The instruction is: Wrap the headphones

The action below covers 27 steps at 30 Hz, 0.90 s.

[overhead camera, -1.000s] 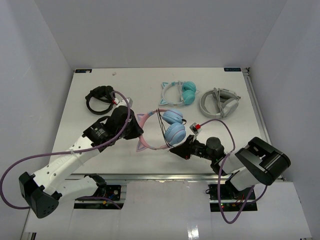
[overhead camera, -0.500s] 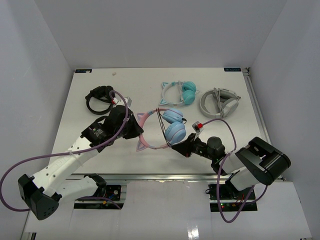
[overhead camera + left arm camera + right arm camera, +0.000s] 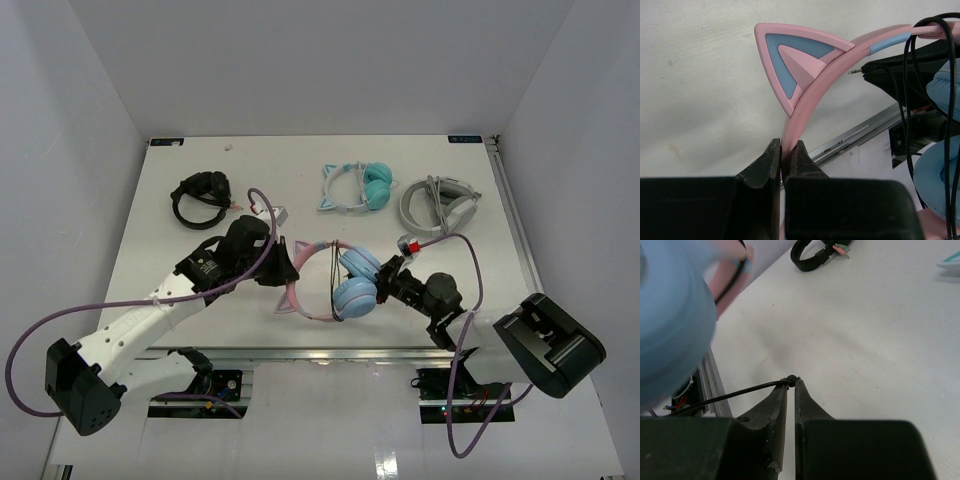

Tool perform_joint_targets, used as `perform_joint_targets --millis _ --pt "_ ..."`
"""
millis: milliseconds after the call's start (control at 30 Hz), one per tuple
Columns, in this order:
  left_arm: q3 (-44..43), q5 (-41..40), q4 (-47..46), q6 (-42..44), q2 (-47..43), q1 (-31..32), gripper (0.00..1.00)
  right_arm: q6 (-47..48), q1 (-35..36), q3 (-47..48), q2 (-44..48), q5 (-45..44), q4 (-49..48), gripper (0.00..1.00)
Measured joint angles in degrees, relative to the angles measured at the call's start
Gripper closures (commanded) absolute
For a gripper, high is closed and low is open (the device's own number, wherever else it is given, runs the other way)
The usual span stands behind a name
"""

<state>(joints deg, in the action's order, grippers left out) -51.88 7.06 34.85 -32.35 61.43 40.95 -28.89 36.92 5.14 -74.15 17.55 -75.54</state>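
Observation:
The headphones (image 3: pixel 312 306) have a pink cat-ear headband and light blue ear cups (image 3: pixel 357 281), and they are near the table's front edge. My left gripper (image 3: pixel 286 274) is shut on the pink headband (image 3: pixel 812 100) just below a cat ear (image 3: pixel 790 65). Thin black cable (image 3: pixel 907 100) loops over the band between the cups. To the right of the cups, my right gripper (image 3: pixel 384 285) is shut on the cable's end, pinched at its fingertips (image 3: pixel 791 381). A blurred blue cup (image 3: pixel 670 325) fills the upper left of the right wrist view.
Black headphones (image 3: pixel 200 195) lie at the back left. Teal cat-ear headphones (image 3: pixel 355 187) and grey-white headphones (image 3: pixel 440 205) lie at the back right. The metal rail of the table's front edge (image 3: pixel 330 352) runs just below the held headphones.
The left arm carried the headphones toward the front edge and slightly right. The right gripper swung the cable from the near side of the cups up to their right, and the right arm's base link swung outward.

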Motion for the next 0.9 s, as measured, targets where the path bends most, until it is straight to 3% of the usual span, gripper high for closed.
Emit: perform_joint_targets --millis 533,900 --pt "1.43 8.79 -11.62 16.32 6.64 -0.35 1.00 7.43 -0.17 -1.53 14.79 -2.82 2.51 0.92" --pt "-0.56 5.42 -11.73 32.66 8.40 -0.25 1.00 14.86 -0.20 -1.84 25.16 -1.25 18.77 0.92"
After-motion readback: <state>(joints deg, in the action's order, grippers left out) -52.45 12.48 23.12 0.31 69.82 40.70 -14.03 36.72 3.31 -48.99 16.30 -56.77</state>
